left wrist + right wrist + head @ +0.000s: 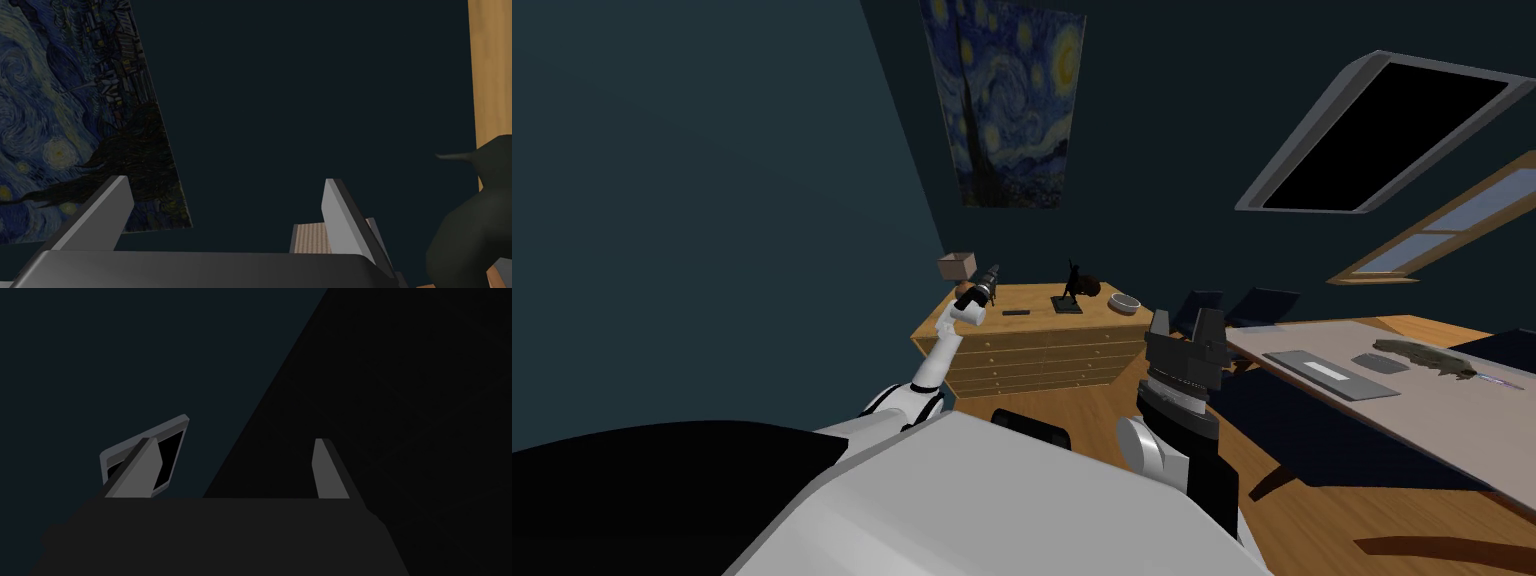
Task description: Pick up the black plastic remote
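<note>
Presently, the black remote lies flat on top of the wooden chest of drawers against the dark far wall. It is a small slim bar near the top's front edge, left of the middle. The left arm reaches out to that chest, and the left hand hangs over the top's left rear part, above and behind the remote and clearly apart from it. Its two grey fingers stand wide apart with nothing between them. The hand is aimed at the dark wall and the swirling blue-and-yellow painting, not down at the top. A small tan box sits just beside this hand at the chest's left rear corner. To the right of the remote stands a dark, thin figurine on a flat base, with a brown rounded object close behind it and a pale shallow bowl further right. The right hand is held up close in front of the body, well short of the chest, with its fingers spread and empty. Off to the right a long light grey worktop carries a flat grey keyboard.
</note>
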Available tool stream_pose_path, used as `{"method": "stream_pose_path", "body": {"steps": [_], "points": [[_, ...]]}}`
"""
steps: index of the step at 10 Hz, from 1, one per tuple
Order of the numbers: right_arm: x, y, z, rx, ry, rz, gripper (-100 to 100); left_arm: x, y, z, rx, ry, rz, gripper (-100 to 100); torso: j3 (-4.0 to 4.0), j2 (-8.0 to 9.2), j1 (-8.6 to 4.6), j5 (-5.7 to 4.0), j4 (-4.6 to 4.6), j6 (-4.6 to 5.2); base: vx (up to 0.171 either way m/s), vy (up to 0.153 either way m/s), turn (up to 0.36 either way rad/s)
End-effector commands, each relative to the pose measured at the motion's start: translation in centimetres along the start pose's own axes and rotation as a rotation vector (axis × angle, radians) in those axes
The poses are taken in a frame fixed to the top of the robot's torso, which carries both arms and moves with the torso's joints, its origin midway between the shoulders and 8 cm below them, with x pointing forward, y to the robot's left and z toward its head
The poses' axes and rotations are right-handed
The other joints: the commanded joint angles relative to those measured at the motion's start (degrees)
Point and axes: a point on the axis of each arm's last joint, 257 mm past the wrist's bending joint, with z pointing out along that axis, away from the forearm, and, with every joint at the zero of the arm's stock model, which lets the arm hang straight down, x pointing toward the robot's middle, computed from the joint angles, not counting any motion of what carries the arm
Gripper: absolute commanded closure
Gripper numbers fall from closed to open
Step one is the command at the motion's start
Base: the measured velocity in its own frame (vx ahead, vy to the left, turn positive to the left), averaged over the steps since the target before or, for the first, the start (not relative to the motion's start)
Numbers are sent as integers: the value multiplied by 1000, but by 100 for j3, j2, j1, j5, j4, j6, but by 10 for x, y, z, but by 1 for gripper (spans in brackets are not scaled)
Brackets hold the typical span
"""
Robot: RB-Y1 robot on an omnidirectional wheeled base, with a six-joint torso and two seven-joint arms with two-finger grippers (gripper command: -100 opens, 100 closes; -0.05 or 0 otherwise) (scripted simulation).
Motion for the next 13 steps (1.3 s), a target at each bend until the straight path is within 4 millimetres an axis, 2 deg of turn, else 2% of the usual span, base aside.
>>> {"method": "stream_pose_path", "body": {"steps": [1,2,4,5,7,8,10,11,13], "points": [[0,0,0,0,0,0,0,0,5,2,-25,2,-2,-100,0,0,0,0,0,0,0,0,0],[0,0,0,0,0,0,0,-3,8,14,-58,0,-13,-100,1,1,2,1,0,-1,4,-13,-81],[0,0,0,0,0,0,0,-2,17,13,-93,2,-13,-100,0,0,-1,0,0,0,2,-5,-31],[0,0,0,0,0,0,0,-5,20,23,-126,0,-26,-100,0,1,2,1,0,-1,7,-11,-75],[0,0,0,0,0,0,0,-4,30,22,-165,2,-26,-100,-1,-1,-1,0,0,-1,7,-8,-24],[0,0,0,0,0,0,0,-7,35,31,-202,-2,-41,-100,0,0,1,0,0,-2,10,-15,-55],[0,0,0,0,0,0,0,-6,44,29,-241,1,-41,-100,-1,-2,-3,-1,-1,-1,9,-11,-25],[0,0,0,0,0,0,0,-9,50,37,-279,-4,-58,-100,0,0,0,0,0,-2,15,-16,-58],[0,0,0,0,0,0,0,-8,60,34,-321,-1,-58,-100,-2,-4,-3,0,-1,-1,12,-12,-18]]}}
